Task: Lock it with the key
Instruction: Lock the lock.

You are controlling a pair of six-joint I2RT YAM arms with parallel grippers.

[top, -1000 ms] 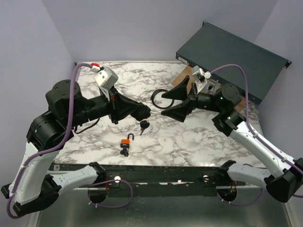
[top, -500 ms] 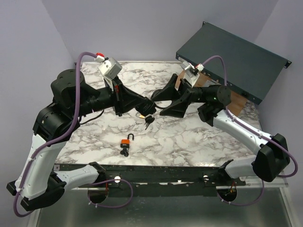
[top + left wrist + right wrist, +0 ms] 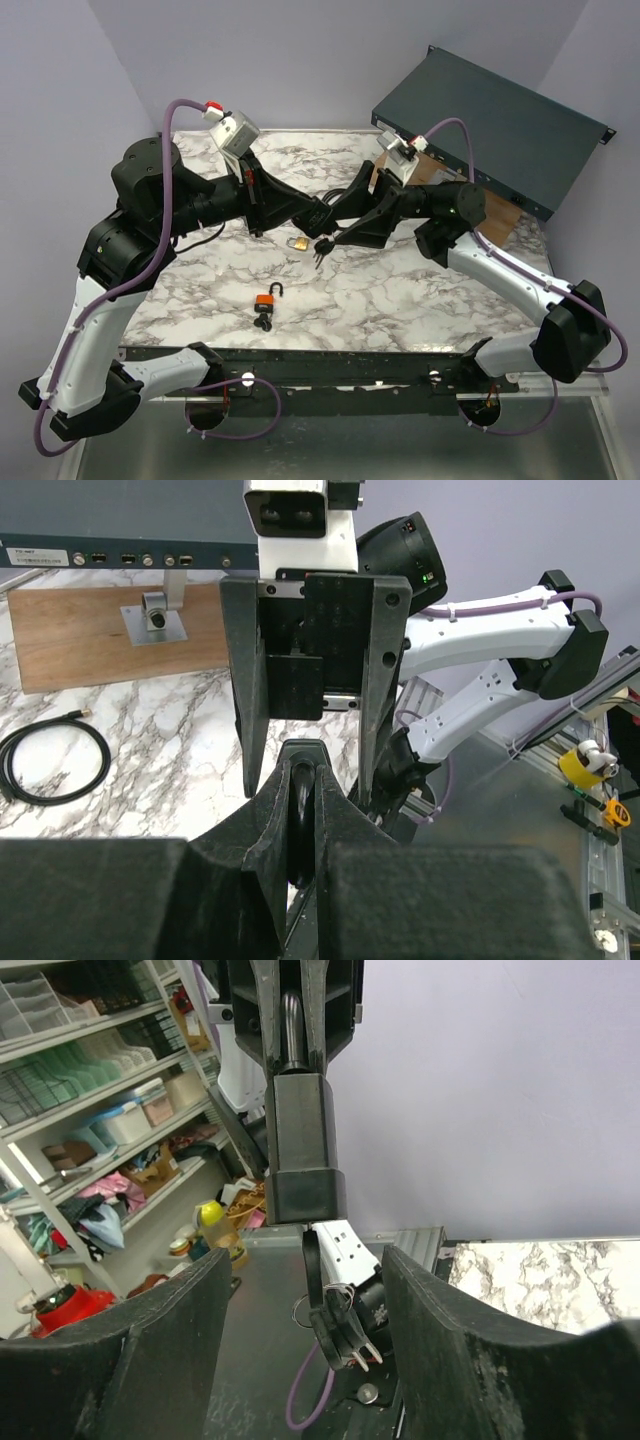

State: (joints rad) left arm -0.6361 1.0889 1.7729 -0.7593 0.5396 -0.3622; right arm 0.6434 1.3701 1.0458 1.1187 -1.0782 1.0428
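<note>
My left gripper point(image 3: 307, 200) hangs over the middle of the table, shut on a black padlock. A bunch of keys point(image 3: 320, 256) dangles under it. In the right wrist view these keys point(image 3: 345, 1325) hang between my right gripper's point(image 3: 305, 1260) open fingers without touching them. My right gripper point(image 3: 337, 225) faces the left gripper tip to tip, with its fingers point(image 3: 245, 700) on either side of the left gripper's tip. A brass padlock point(image 3: 298, 243) lies on the table just below. An orange padlock point(image 3: 266, 299) with a raised shackle lies nearer the front edge.
A dark flat box point(image 3: 495, 125) leans at the back right over a wooden board point(image 3: 110, 630) with a metal fitting. A coiled black cable point(image 3: 50, 765) lies on the marble table point(image 3: 400, 290). Purple walls close in the left and right sides.
My left gripper has lifted and moved right with the keys. My right arm has swung left to meet it, and its fingers have narrowed around the left gripper's tip.
</note>
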